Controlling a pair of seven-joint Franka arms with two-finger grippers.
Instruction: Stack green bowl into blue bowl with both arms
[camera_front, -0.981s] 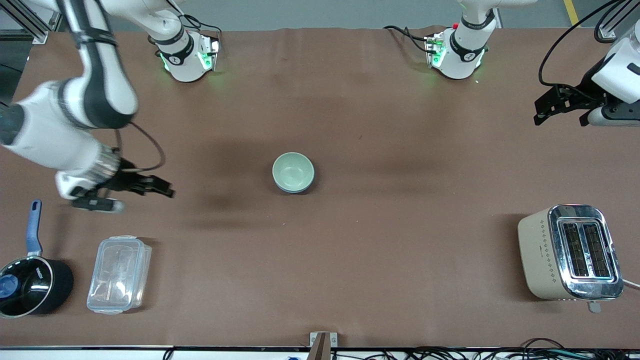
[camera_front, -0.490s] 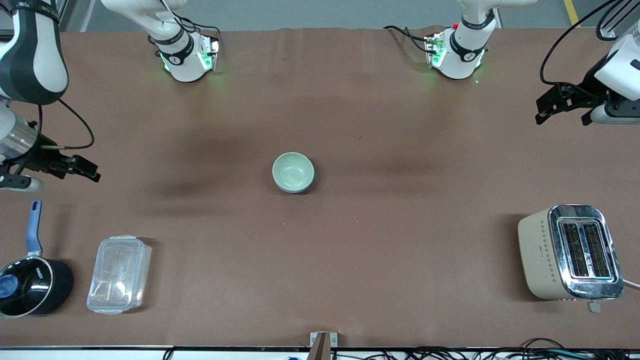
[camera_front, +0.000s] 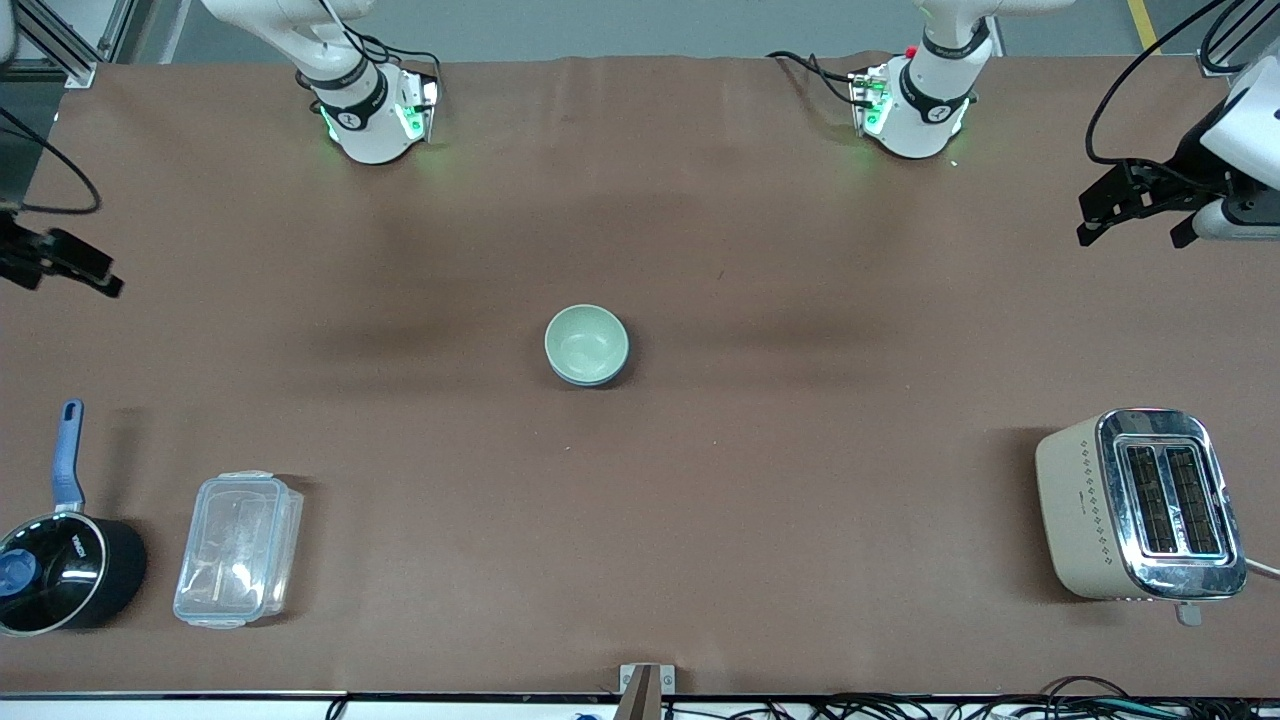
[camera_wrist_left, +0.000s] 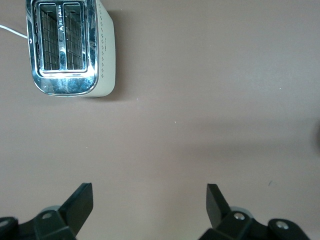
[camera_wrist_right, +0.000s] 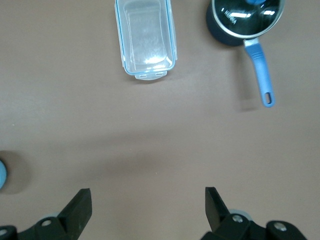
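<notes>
The pale green bowl (camera_front: 587, 342) sits inside the blue bowl (camera_front: 603, 380) in the middle of the table; only a thin blue rim shows round it. A blue sliver of the blue bowl (camera_wrist_right: 2, 176) shows at the edge of the right wrist view. My right gripper (camera_front: 92, 272) is open and empty, up over the table's edge at the right arm's end; it also shows in the right wrist view (camera_wrist_right: 147, 200). My left gripper (camera_front: 1135, 225) is open and empty, up over bare table at the left arm's end; it also shows in the left wrist view (camera_wrist_left: 150, 195).
A beige and chrome toaster (camera_front: 1140, 505) (camera_wrist_left: 67, 47) stands near the front camera at the left arm's end. A clear plastic lidded container (camera_front: 238, 548) (camera_wrist_right: 146, 40) and a black saucepan with a blue handle (camera_front: 62, 560) (camera_wrist_right: 247, 22) lie near the front camera at the right arm's end.
My right arm has swung away from the bowls toward the right arm's end of the table and risen. My left gripper has hardly moved. The bowls have not moved.
</notes>
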